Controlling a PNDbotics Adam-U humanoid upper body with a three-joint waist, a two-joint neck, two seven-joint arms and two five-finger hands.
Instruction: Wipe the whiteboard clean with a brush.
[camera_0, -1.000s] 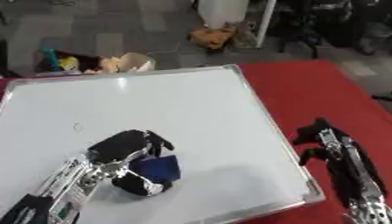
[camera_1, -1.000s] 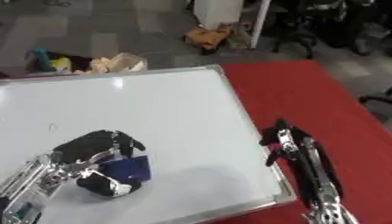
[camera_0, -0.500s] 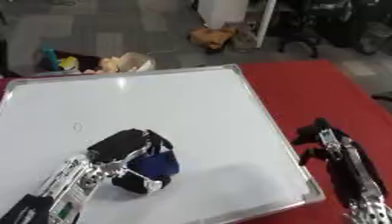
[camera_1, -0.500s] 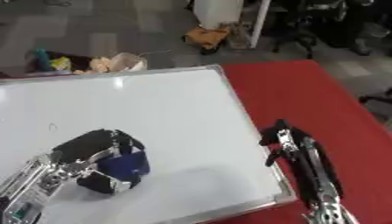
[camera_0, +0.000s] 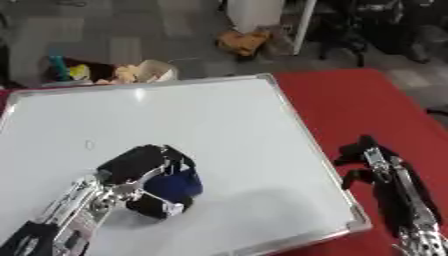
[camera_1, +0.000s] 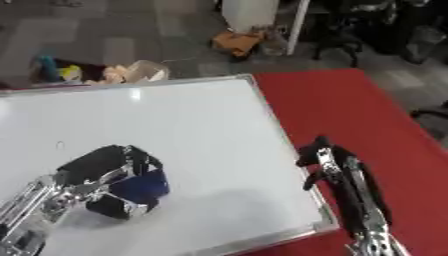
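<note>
A white board (camera_0: 201, 130) with a silver rim is laid flat on a red table (camera_0: 367, 105). A blue brush (camera_0: 175, 185) is pressed on the board near its front, and the left hand (camera_0: 144, 175) is curled round it. The right hand (camera_1: 328, 162) is held up beside the board's right edge, fingers straight. A grey floor (camera_0: 114, 35) with boxes and chairs is seen behind.

Left hand (camera_0: 140, 172) grips blue brush (camera_0: 173, 185) on whiteboard (camera_0: 210, 125).
</note>
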